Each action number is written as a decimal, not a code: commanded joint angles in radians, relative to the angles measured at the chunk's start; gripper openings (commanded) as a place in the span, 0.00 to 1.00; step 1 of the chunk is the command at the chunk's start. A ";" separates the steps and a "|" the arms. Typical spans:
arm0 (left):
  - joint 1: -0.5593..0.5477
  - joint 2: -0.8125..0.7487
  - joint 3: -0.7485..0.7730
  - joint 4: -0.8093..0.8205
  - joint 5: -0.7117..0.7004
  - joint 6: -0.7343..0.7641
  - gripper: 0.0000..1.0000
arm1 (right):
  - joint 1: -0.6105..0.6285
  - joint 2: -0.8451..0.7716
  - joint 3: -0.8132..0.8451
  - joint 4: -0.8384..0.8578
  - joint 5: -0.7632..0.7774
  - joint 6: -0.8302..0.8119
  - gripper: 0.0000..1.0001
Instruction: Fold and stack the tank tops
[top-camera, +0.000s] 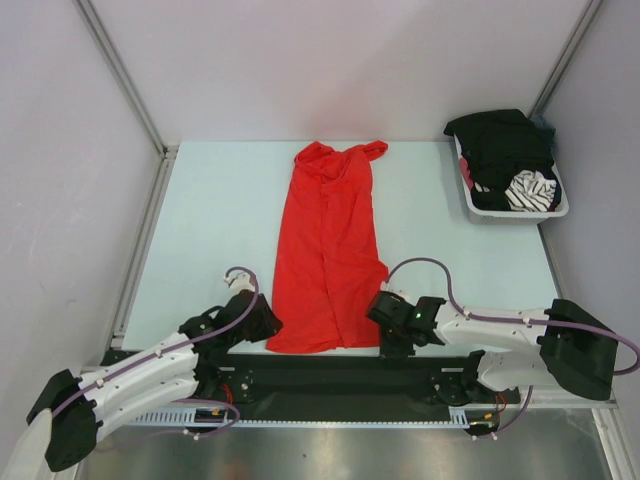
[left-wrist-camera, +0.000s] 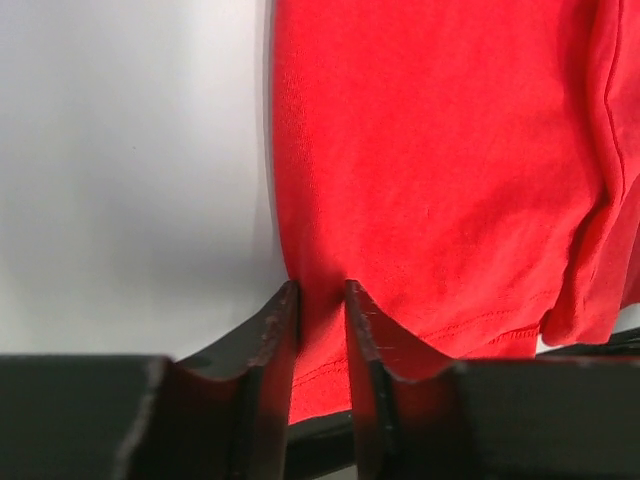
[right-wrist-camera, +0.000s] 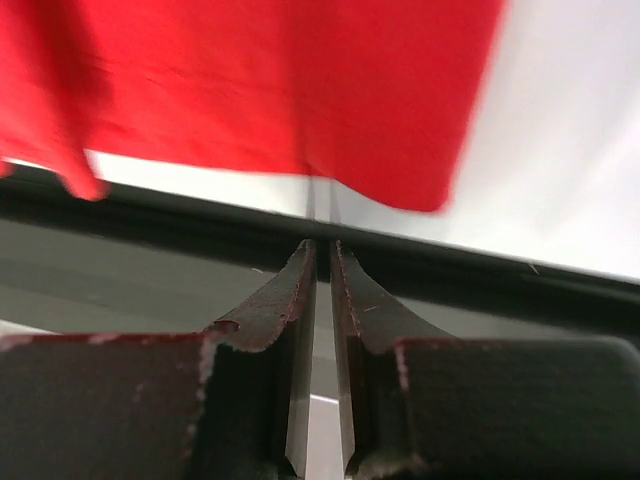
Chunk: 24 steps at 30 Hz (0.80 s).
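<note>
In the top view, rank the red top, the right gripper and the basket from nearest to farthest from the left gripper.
1. Red top, just beside the left gripper.
2. Right gripper, across the hem.
3. Basket, far right corner.

The red tank top (top-camera: 328, 250) is thin, soft, matt cloth with a stitched hem and shallow creases. The surface (top-camera: 220, 220) under it is pale, smooth and matt. Both the left pincer (left-wrist-camera: 320, 290) and the right pincer (right-wrist-camera: 323, 245) have dark, hard, matt fingers, rough and scuffed along their edges. The basket (top-camera: 500, 216) is smooth white plastic. It holds matt black cloth (top-camera: 500, 140) and a black-and-white striped cloth (top-camera: 530, 190). The corner rails (top-camera: 120, 75) look like dull metal.
</note>
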 joint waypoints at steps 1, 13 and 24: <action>0.000 -0.005 -0.052 -0.096 0.048 0.018 0.29 | 0.033 -0.006 0.031 -0.122 0.049 0.062 0.16; -0.003 -0.028 -0.054 -0.141 0.071 0.015 0.54 | -0.071 -0.106 0.077 -0.223 0.185 0.012 0.60; -0.006 0.087 -0.015 -0.144 0.084 0.044 0.53 | -0.201 0.006 0.091 -0.050 0.149 -0.133 0.38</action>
